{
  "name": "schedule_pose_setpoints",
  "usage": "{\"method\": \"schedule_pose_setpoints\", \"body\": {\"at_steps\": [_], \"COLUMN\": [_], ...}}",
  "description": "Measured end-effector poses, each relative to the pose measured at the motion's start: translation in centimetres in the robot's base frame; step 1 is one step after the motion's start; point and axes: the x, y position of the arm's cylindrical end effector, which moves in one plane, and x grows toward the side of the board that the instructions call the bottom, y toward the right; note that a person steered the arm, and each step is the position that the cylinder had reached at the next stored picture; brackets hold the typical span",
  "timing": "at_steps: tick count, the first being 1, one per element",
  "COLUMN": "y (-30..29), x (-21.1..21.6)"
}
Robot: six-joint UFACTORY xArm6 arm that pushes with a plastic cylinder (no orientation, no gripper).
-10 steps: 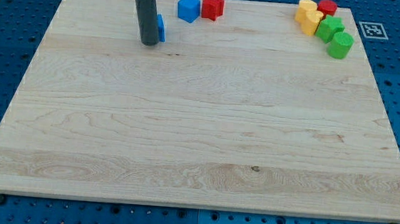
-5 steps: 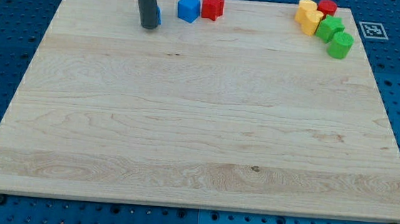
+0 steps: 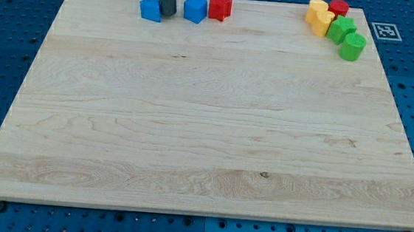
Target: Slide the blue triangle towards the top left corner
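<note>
The blue triangle (image 3: 150,8) lies near the board's top edge, left of centre. My tip (image 3: 166,14) stands right against its right side, between it and a second blue block (image 3: 195,9). The rod rises out of the view's top. A red block (image 3: 219,6) sits just right of the second blue block.
At the top right are two yellow blocks (image 3: 319,17), a red block (image 3: 339,7) and two green blocks (image 3: 348,37), close together. The wooden board (image 3: 206,131) lies on a blue perforated table. A marker tag (image 3: 385,31) lies off the board's top right.
My tip moved toward the board's top edge and to the right, from the triangle's left side to its right side. The triangle now shows fully, nearer the top edge.
</note>
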Motion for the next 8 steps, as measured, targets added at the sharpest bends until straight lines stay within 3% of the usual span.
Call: {"method": "schedule_pose_setpoints", "body": {"at_steps": [3,5,8], "y": [-5.0,-5.0,-7.9], "x": [0.4,3.5,2.6]}}
